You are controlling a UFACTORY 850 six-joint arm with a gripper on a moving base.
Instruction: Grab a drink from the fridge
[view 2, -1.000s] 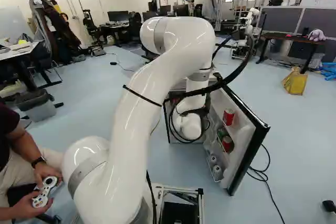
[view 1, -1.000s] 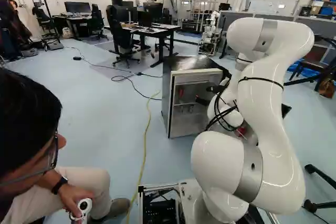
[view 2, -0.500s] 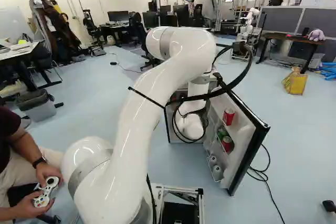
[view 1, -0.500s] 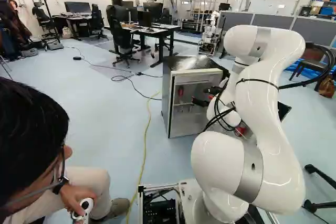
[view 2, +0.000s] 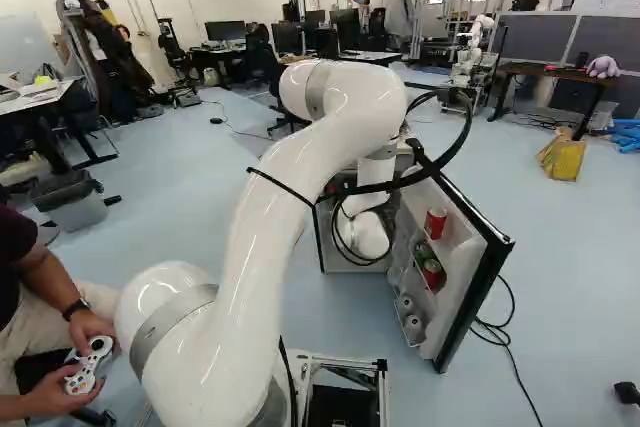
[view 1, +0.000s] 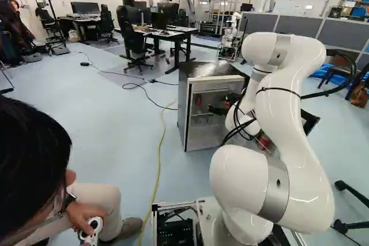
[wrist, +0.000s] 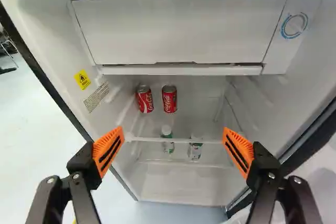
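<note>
1. While the base stays put, the arm has shifted: its upper bend sits lower and a bit further left in the left base view than half a second ago, and lower in the right base view.
2. Gripper, right of centre in the left base view, moved with it, at the fridge's open front.
3. Fridge and its open door, right of centre in the right base view: same pose as before.
4. Wrist view: gripper spread wide, nothing between its orange pads.
5. Drinks, ungrasped: red can and second red can side by side on the shelf, ahead of the fingers; bottle and clear bottle below. Which one is wanted, can't tell.
6. Door racks also hold an upper red can and a lower red can; items under those too small to name.
7. Bottles partly cut by the shelf edge; clear one's cap hard to make out.
8. Closed flap hides whatever is behind it.
9. Right base view: arm blocks the gripper. Left base view: arm covers most of the door.
</note>
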